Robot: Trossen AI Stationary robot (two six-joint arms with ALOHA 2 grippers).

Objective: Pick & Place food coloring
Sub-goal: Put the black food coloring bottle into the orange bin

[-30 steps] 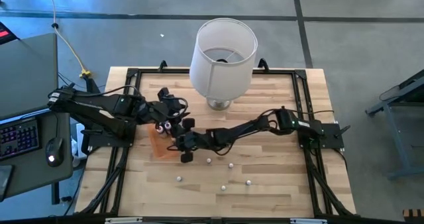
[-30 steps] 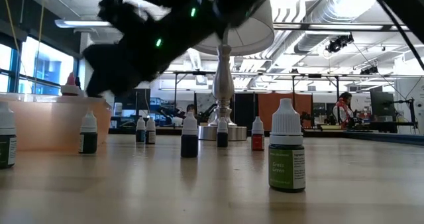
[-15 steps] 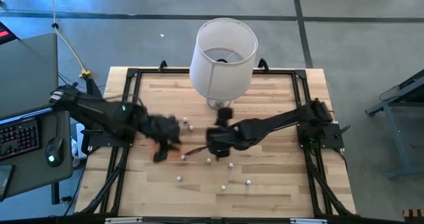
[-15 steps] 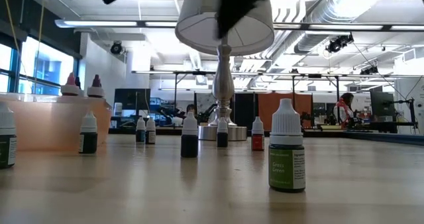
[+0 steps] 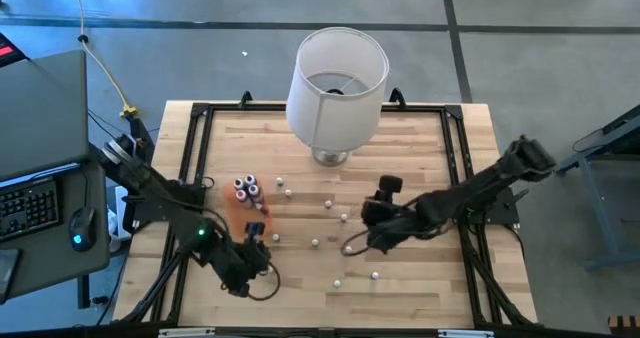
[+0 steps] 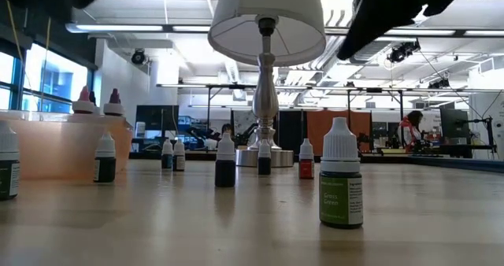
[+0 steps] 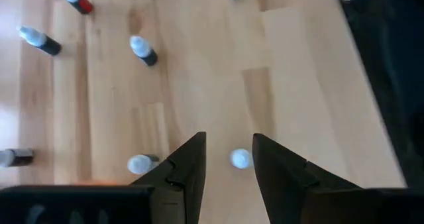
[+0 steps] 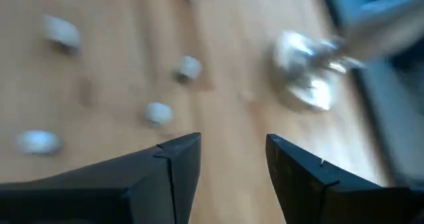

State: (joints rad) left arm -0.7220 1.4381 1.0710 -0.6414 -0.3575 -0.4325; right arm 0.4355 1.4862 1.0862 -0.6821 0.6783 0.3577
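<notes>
Several tiny food coloring bottles stand on their bases, scattered over the wooden table, such as one (image 5: 327,205) and a green-labelled one (image 6: 341,175). A few more stand in the flat orange tray (image 5: 238,206). My left gripper (image 5: 252,261) hangs open near the table's near edge. In the left wrist view (image 7: 228,141) its fingers stand on either side of a white-capped bottle (image 7: 240,159) below them. My right gripper (image 5: 366,235) hovers open right of the table's middle, above scattered bottles (image 8: 158,112).
A big white lampshade (image 5: 337,73) on a metal lamp base (image 8: 305,68) stands at the far middle. Black frame rails (image 5: 190,168) run along the table's sides. More bottles stand at the near edge (image 5: 375,274). Bare wood lies at the far right.
Both grippers have left the orange tray. My left gripper swung toward the near edge and now hangs over a bottle there. My right gripper drew back toward the table's right, past the middle.
</notes>
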